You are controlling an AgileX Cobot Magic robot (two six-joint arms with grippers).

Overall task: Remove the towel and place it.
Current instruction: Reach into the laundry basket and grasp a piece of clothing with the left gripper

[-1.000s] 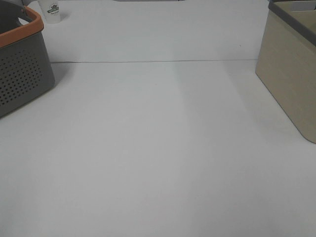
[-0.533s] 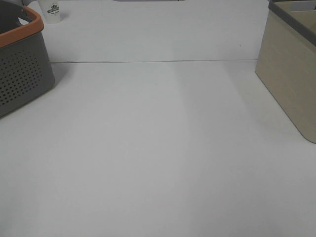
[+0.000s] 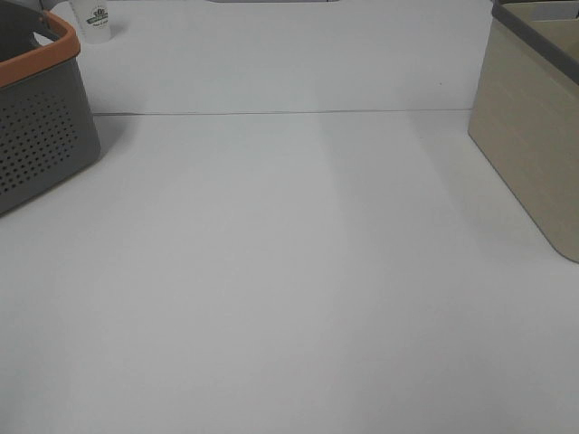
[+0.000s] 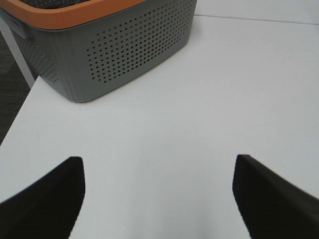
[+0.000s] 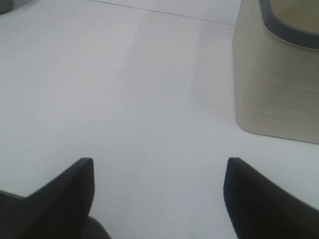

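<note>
A plain white bench [image 3: 289,271] filled nearly the whole high view, with a thin dark seam [image 3: 271,113] running across it towards the back. At its far left stood a grey basket [image 3: 41,145] with perforated walls and an orange rim [image 3: 36,54], cut off by the frame edge. Just behind the basket stood a small white cup [image 3: 95,20] with a dark print on it. At the far right, well apart from the basket, stood a beige bin [image 3: 529,154] topped by a dark grey rim [image 3: 534,32], also partly out of frame. The broad middle of the bench lay between the two containers.

The towel could not be made out for certain in any view. Only a dark patch showed inside the basket's orange rim, and whether that was cloth or the basket's own inner wall could not be told.

Neither arm appeared in the high view. In the left wrist view the left pincer [image 4: 157,199] was released, its two dark fingers [image 4: 45,199] spread wide with only bare bench between them; the basket stood ahead of it, close to the bench edge, and dark flooring [image 4: 10,89] showed beyond that edge. In the right wrist view the right pincer [image 5: 157,199] was likewise released and held nothing, its fingers [image 5: 269,199] wide apart above the bench, with the beige bin ahead and off to one side.
</note>
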